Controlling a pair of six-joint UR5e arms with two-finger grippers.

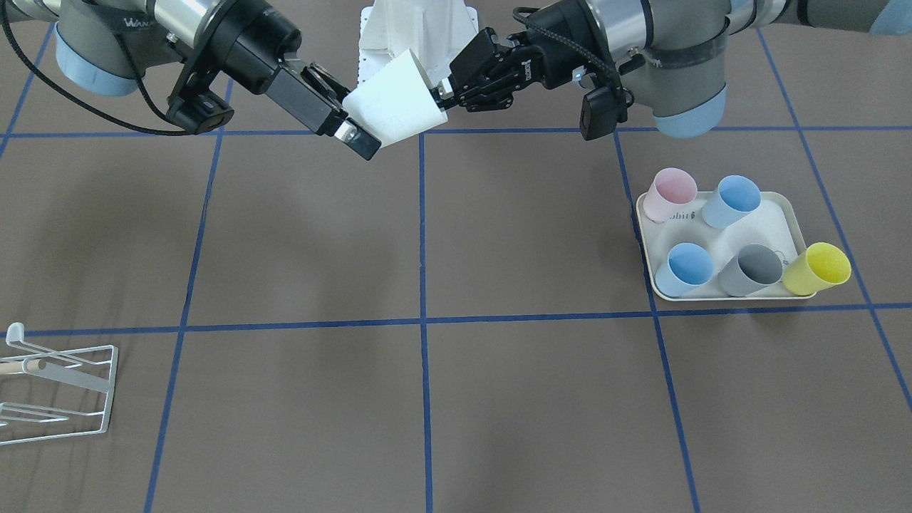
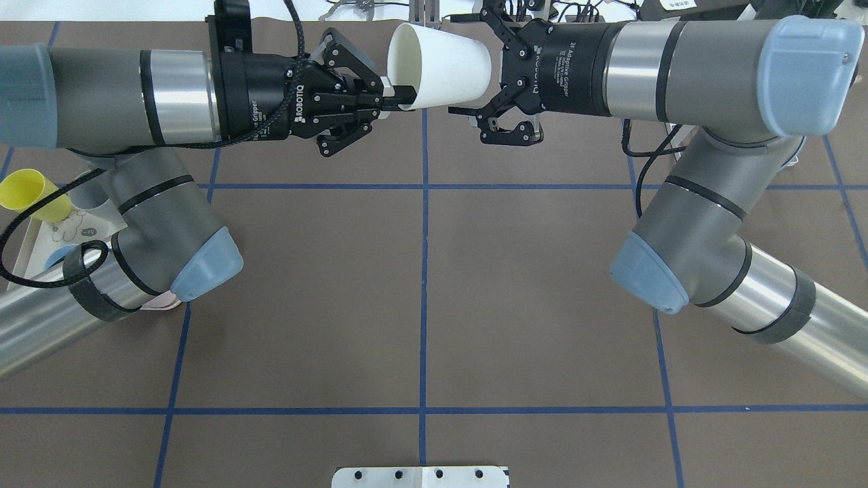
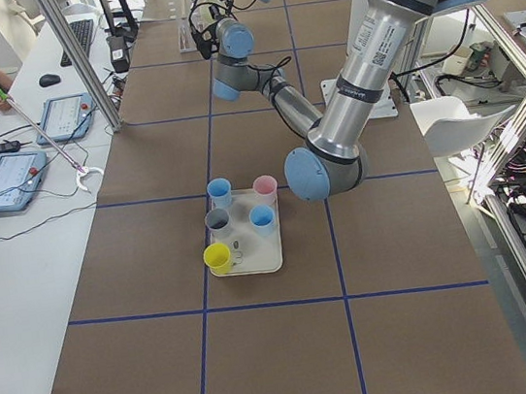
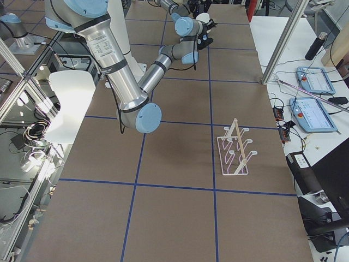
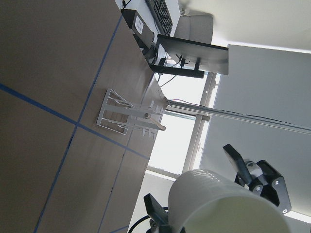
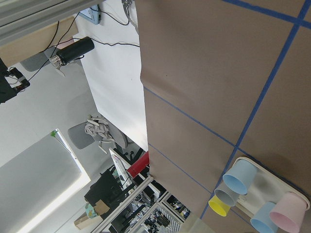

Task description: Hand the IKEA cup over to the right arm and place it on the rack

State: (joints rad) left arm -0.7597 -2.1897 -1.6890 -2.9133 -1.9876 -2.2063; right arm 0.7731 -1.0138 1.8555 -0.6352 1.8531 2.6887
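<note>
"How far along is the job?"

"About halfway, I think. Let's start on the left. The tray (image 1: 769,224) with the coloured cups (image 1: 691,267) sits well away from the white cup (image 2: 437,66), on the left arm's side."

"And where is the white cup?"

"It is up in the air, lying on its side, between the two arms. The left gripper (image 2: 397,100) is at the cup's open end and pinches the rim tight. So the picking up is done."

"Does the right gripper have the cup too?"

"Not yet, as far as I can see. The right gripper (image 2: 475,64) is at the cup's bottom end. Its jaws are spread wide, with one finger on each side of the cup. They are very near but not squeezing."

"So what is left to do?"

"I think the right gripper has to close on the cup, and then the left one lets go. After that the cup goes to the rack (image 1: 111,388), which is well away from the cup on the right arm's side. No cup hangs on the rack."
</note>
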